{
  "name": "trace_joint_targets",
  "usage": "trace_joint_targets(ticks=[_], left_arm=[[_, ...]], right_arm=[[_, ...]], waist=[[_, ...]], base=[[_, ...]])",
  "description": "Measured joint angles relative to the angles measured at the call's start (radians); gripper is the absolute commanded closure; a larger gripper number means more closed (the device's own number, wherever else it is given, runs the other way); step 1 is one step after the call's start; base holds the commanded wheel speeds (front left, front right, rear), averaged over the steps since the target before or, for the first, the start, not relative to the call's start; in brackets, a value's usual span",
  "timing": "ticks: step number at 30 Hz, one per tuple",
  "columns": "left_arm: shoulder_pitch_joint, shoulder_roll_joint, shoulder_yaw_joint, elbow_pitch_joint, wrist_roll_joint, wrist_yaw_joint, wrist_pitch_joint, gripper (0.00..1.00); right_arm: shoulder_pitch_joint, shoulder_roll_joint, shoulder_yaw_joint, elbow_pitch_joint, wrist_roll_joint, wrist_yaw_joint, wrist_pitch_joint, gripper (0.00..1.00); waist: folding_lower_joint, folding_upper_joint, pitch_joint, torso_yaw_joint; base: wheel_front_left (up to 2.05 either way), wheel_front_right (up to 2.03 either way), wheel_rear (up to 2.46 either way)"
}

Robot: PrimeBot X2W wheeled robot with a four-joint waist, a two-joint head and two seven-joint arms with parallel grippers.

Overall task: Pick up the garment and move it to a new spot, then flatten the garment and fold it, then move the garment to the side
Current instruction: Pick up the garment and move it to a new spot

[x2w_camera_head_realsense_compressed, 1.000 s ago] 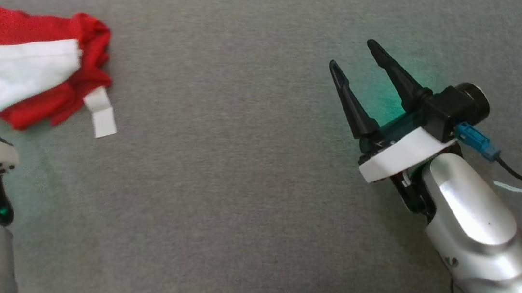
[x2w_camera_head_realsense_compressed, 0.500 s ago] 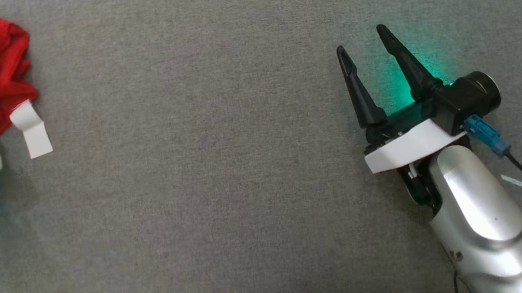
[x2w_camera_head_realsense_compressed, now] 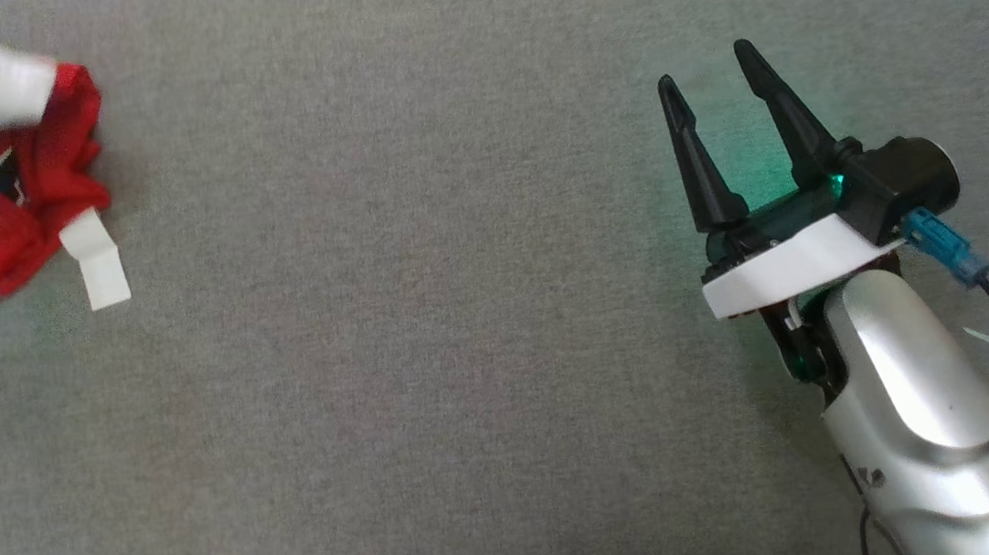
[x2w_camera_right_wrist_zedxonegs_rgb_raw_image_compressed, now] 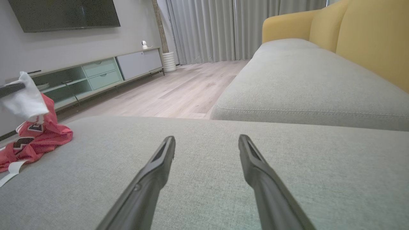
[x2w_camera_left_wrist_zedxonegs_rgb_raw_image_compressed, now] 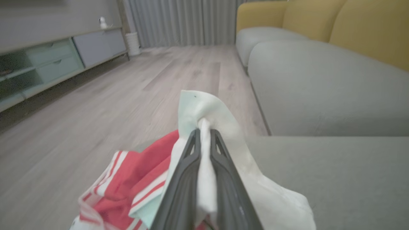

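The garment (x2w_camera_head_realsense_compressed: 34,179) is a red jersey with white panels, bunched at the far left of the grey cushion (x2w_camera_head_realsense_compressed: 428,340). My left gripper (x2w_camera_left_wrist_zedxonegs_rgb_raw_image_compressed: 204,131) is shut on a white fold of it. That fold is raised, and the red striped part (x2w_camera_left_wrist_zedxonegs_rgb_raw_image_compressed: 134,179) hangs below the fingers. The right wrist view has the garment (x2w_camera_right_wrist_zedxonegs_rgb_raw_image_compressed: 38,137) at its left, its white part held up and its lower part resting on the cushion. A white label strip (x2w_camera_head_realsense_compressed: 95,264) trails from it onto the cushion. My right gripper (x2w_camera_head_realsense_compressed: 704,62) hovers open over the cushion's right side, nothing between its fingers (x2w_camera_right_wrist_zedxonegs_rgb_raw_image_compressed: 159,169).
A seam along the cushion's front edge runs across the bottom of the head view. A second grey seat (x2w_camera_right_wrist_zedxonegs_rgb_raw_image_compressed: 303,86) with a yellow backrest (x2w_camera_right_wrist_zedxonegs_rgb_raw_image_compressed: 367,38) lies beyond. Wood floor (x2w_camera_right_wrist_zedxonegs_rgb_raw_image_compressed: 179,92) and a low TV cabinet (x2w_camera_right_wrist_zedxonegs_rgb_raw_image_compressed: 96,73) lie past the cushion's far edge.
My left gripper has shut on the garment's white part and lifted it, bunching the cloth. The head camera has shifted. My right gripper stays open in about the same place.
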Motion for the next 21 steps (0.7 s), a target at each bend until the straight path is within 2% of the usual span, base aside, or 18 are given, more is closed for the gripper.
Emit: trace_joint_targets(ticks=[6,9,15,21], left_arm=[[-0.042,-0.001,-0.076,-0.169,0.013,0.0,-0.023,1.0],[-0.042,-0.024,-0.118,-0.246,0.013,0.0,-0.025,1.0],[-0.04,-0.137,-0.189,-0.389,0.011,0.0,-0.028,1.0],[-0.027,-0.286,-0.334,-0.445,-0.006,0.0,-0.03,1.0]], right_arm=[[0.034,0.0,0.003,0.004,0.044,0.0,0.0,0.0],[0.048,0.0,0.005,0.008,0.065,0.0,0.0,0.0],[0.063,0.001,0.007,0.01,0.088,0.0,0.0,0.0],[0.096,0.001,0.004,0.011,0.102,0.0,0.0,0.0]], waist=[[-0.0001,0.0,-0.069,-0.029],[-0.0001,0.0,-0.095,-0.062],[-0.0001,0.0,-0.132,-0.152],[-0.0001,0.0,-0.154,-0.248]], base=[[0.0,0.0,0.0],[0.0,0.0,0.0],[0.0,0.0,0.0],[0.0,0.0,0.0]])
